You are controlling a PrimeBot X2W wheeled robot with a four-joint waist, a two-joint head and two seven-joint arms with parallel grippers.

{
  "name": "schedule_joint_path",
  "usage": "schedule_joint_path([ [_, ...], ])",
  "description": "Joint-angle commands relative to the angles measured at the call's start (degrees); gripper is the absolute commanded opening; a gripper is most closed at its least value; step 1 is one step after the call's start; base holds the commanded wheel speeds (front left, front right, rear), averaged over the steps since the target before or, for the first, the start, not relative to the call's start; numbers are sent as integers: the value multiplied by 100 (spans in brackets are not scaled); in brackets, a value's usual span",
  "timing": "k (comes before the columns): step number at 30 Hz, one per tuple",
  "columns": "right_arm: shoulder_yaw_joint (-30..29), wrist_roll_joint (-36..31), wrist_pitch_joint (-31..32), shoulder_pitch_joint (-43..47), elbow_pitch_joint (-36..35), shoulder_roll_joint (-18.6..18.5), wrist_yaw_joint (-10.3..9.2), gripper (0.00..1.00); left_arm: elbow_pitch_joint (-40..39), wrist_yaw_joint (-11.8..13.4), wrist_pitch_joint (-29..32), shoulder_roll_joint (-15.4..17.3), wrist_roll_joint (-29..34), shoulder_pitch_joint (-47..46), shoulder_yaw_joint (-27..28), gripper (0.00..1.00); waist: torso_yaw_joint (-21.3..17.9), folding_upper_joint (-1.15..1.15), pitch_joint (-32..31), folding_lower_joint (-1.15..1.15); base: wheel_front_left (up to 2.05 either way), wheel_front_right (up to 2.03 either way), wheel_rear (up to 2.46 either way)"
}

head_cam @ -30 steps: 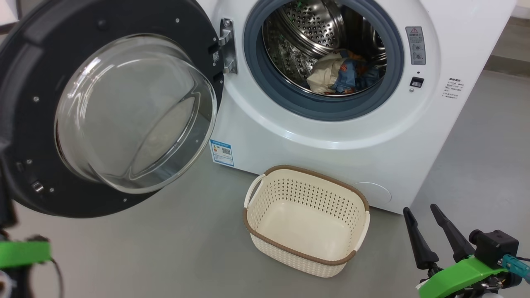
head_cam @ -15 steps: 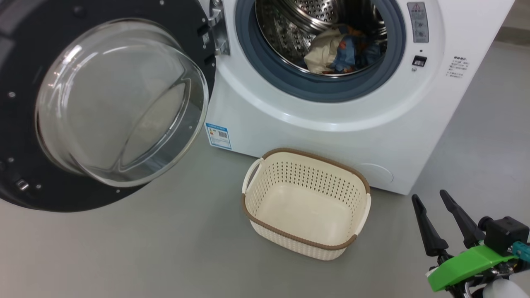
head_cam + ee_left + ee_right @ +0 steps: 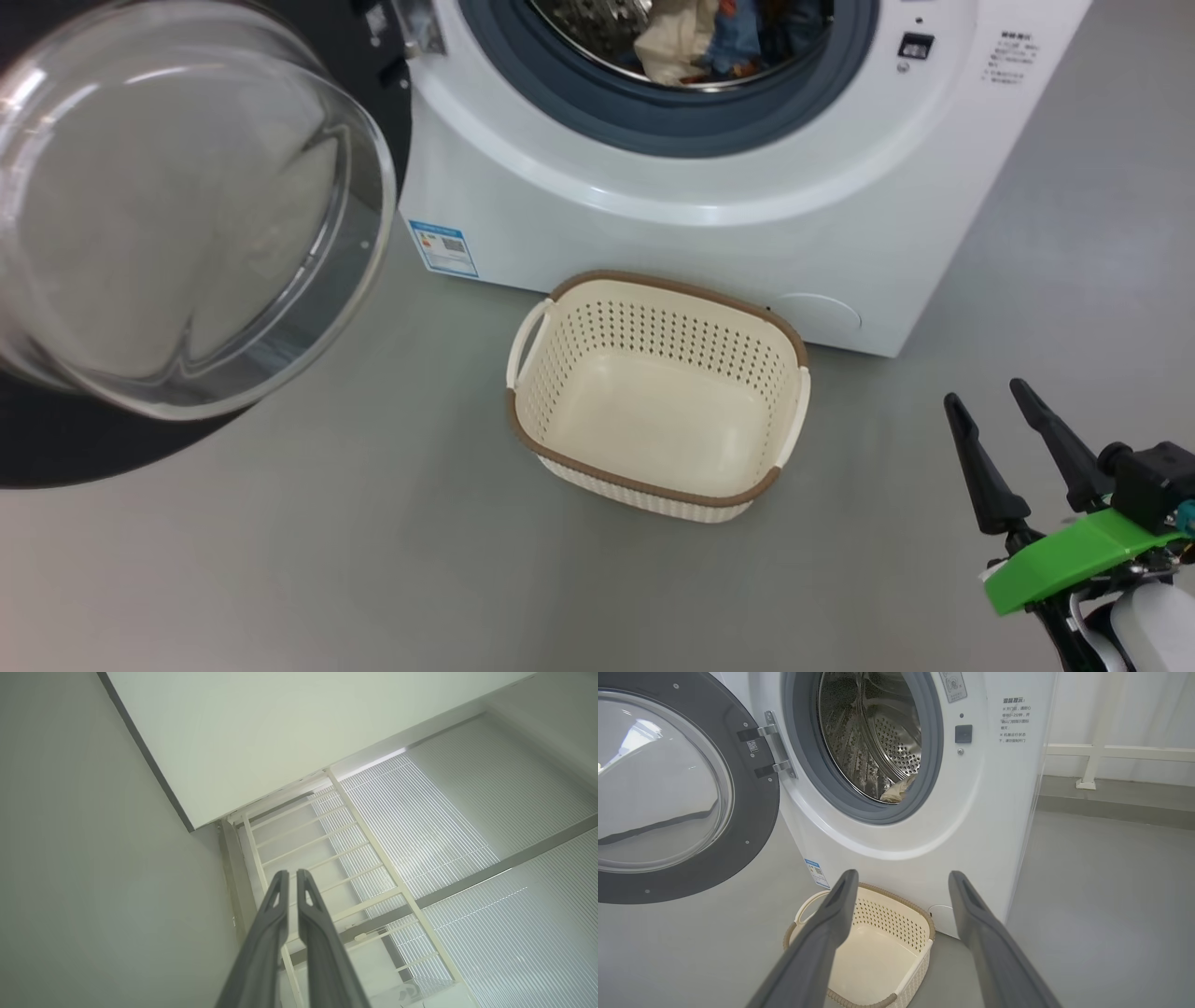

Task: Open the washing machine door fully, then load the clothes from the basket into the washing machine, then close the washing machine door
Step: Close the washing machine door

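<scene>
1 washer point(image 3: 653, 233), white front-loader, standing on grey floor point(image 3: 373, 560); its mouth is uncovered, with the grey-blue gasket and steel drum showing. 1 door point(image 3: 187, 215) swung wide out on the washer's left, black rim round a bulging clear glass bowl; the right wrist view shows it hung on 1 metal hinge point(image 3: 773, 746) at the mouth's left edge. 1 basket point(image 3: 653, 322), cream with a brown rim and 2 side handles, sits on the floor just in front of the washer below the mouth, with its bare bottom showing. 2 tools: the right tool point(image 3: 985, 392) is at the head view's lower right, well apart from the basket, fingers spread and clamped on nothing; from its own camera the 2 fingers frame the basket and the washer's lower front. The left tool point(image 3: 291, 873) has its 2 fingers together with just a sliver between them, gripping nothing, aimed at a pale wall and a white barred frame. Clothes point(image 3: 709, 37): 1 heap inside the drum at the bottom, cream and blue cloth; can't count the pieces. 1 blue label point(image 3: 443, 247) on the washer's lower left corner. 1 dark latch socket point(image 3: 915, 45) to the right of the mouth.
</scene>
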Motion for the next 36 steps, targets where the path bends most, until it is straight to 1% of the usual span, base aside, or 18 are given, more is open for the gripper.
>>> schedule_joint_path([
  [1,75,-86,-46,-215,-158,-147,42,100,-29,-35,-19,428,-64,-140,79,0,-195,0,235,-1,0,0,0],
  [4,77,-95,-46,-275,-196,-171,42,100,209,-50,24,541,-127,-260,106,0,-283,0,362,-1,0,0,0],
  [10,63,-118,-46,-307,-201,-154,42,100,624,-57,309,715,-125,-411,-6,0,-386,0,461,-1,0,0,0],
  [16,35,-141,-46,-301,-199,-131,42,100,957,-33,753,762,-99,-506,-181,0,-406,0,459,-1,0,0,0],
  [20,41,-157,-46,-293,-186,-97,42,100,1123,56,1181,805,2,-499,-392,0,-401,0,414,-1,0,0,0],
  [24,50,-142,-46,-257,-145,-97,42,100,1219,104,1809,793,58,-493,-614,0,-379,0,315,-1,0,0,0],
  [28,65,-128,-46,-191,-118,-83,42,100,1178,60,2460,768,147,-389,-880,0,-345,0,181,-1,0,0,0],
  [31,99,-89,-46,-156,-103,-63,42,100,1070,9,2974,686,139,-298,-1038,0,-313,0,51,-1,0,0,0],
  [32,99,-89,-46,-156,-103,-63,42,100,1070,9,2974,686,139,-298,-1038,0,-313,0,51,-1,0,0,0],
  [34,130,-77,-46,-124,-96,-33,42,100,964,-19,3275,668,117,-214,-1110,0,-307,0,-41,-1,0,0,0],
  [36,141,-65,-46,-88,-72,-6,42,100,820,-43,3450,653,82,-125,-1140,0,-294,0,-137,-1,0,0,0],
])
